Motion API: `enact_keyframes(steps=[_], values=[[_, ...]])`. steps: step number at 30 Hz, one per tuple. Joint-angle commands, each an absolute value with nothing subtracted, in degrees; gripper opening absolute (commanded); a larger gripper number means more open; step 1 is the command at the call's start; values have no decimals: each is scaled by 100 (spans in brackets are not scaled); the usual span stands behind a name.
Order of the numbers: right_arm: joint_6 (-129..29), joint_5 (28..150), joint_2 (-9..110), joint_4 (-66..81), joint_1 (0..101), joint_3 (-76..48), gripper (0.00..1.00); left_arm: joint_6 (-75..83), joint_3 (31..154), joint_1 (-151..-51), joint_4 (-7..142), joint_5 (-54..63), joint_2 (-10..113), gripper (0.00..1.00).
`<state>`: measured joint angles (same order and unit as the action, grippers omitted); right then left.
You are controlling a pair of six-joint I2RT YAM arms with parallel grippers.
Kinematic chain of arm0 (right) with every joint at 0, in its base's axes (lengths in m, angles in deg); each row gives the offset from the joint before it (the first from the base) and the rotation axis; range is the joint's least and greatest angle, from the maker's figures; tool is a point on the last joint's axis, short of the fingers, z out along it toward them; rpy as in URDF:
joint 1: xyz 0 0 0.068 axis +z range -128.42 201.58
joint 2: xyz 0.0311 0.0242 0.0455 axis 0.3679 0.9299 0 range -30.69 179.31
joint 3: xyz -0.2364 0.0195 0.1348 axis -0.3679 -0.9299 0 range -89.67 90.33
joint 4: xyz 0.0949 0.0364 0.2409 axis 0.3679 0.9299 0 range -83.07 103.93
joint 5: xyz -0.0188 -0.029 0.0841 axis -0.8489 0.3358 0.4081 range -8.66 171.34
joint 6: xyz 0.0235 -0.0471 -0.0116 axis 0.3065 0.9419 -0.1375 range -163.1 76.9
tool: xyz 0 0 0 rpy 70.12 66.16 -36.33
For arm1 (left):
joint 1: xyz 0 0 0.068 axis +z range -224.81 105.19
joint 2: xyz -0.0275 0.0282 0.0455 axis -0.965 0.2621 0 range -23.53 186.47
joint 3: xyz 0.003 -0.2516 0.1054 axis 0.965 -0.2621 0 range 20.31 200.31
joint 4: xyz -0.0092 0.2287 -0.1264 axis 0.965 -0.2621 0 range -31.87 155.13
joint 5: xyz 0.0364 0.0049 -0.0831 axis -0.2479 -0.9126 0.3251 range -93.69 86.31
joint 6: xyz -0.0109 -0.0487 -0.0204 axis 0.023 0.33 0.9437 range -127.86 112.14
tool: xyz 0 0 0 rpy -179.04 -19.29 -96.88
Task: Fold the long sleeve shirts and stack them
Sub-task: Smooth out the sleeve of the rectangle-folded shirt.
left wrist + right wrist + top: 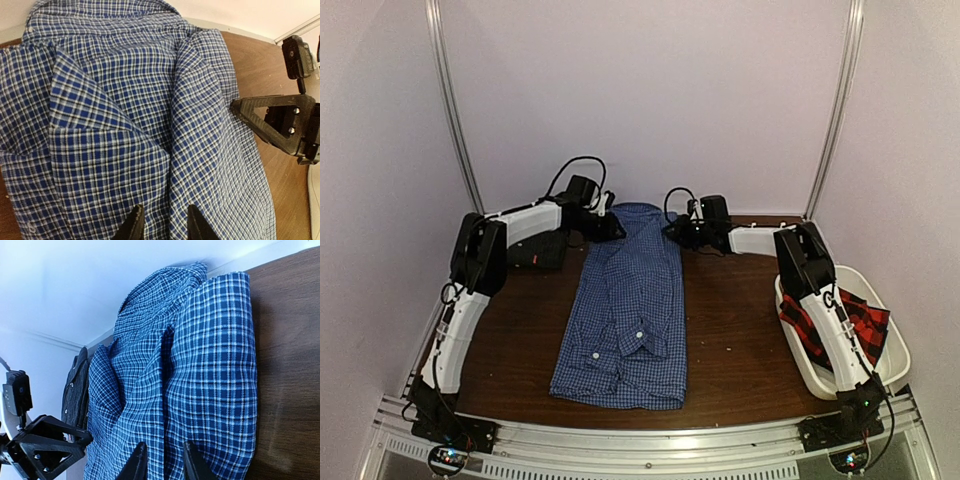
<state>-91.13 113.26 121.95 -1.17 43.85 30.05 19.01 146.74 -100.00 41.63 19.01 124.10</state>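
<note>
The blue gingham shirt (625, 310) lies lengthwise on the table, sides folded in, collar at the far end. My left gripper (610, 225) is at the shirt's far left corner and my right gripper (675, 232) at its far right corner. In the left wrist view the left gripper (162, 225) has its jaws apart over the blue shirt (125, 125). In the right wrist view the right gripper (162, 460) also has its jaws apart over the blue shirt (200, 365). The red-and-black plaid shirt (865, 320) lies in the tub. The dark charcoal shirt (540, 250) lies at the far left, partly under my left arm.
A white plastic tub (895, 365) stands at the right edge beside the right arm. The back wall runs close behind the collar. Bare brown table (740, 330) lies between the blue shirt and the tub.
</note>
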Motion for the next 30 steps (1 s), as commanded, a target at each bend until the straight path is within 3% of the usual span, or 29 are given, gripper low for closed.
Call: enact_keyframes(steps=[1,12,30], values=[[-9069,11322,11839,-15,4346,3137,26,1833,14564,-9955,4305,1940,11594,31],[-8732,11368,10789,-45,4710,2247,27,2127,12995,-10220,5097,2477,11042,22],[-8197,11228,9174,126,6065,-498,28,2403,12595,-10000,5021,1695,11692,18]])
